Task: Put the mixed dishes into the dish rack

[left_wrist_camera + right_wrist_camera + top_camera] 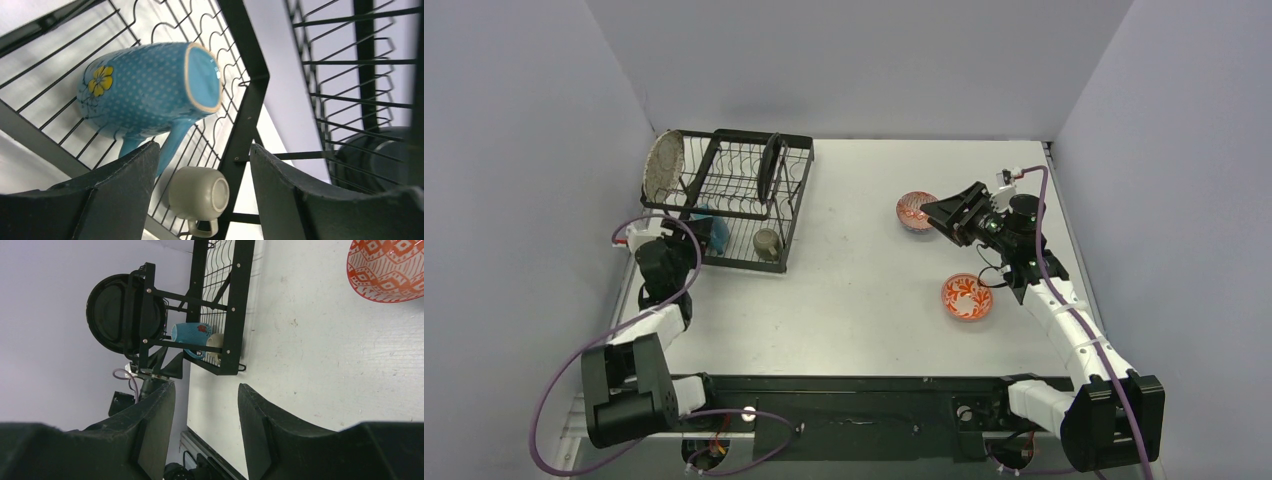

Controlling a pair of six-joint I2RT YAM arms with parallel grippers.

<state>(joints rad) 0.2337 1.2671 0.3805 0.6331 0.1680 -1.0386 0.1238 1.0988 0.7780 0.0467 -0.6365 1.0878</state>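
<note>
Your L gripper (pixel 205 150) is jaws apart & empty at the dish rack (pixel 796 190), which holds blue mug (pixel 150 90), small cup (pixel 197 192), speckled plate (pixel 664 166) & black plate (pixel 771 165); R gripper (pixel 206 387), also apart & empty, is near the far patterned bowl (pixel 913 208), w/ the 2nd bowl (pixel 967 296) on the table (pixel 864 300).

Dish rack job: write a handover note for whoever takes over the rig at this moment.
Left gripper: open, empty, by the mug in the rack.
Right gripper: open, empty, beside the far bowl.
Done: mug, cup and black plate racked; grey plate upright at the rack's left end.
Left: far bowl and near bowl, both on the table.
</note>
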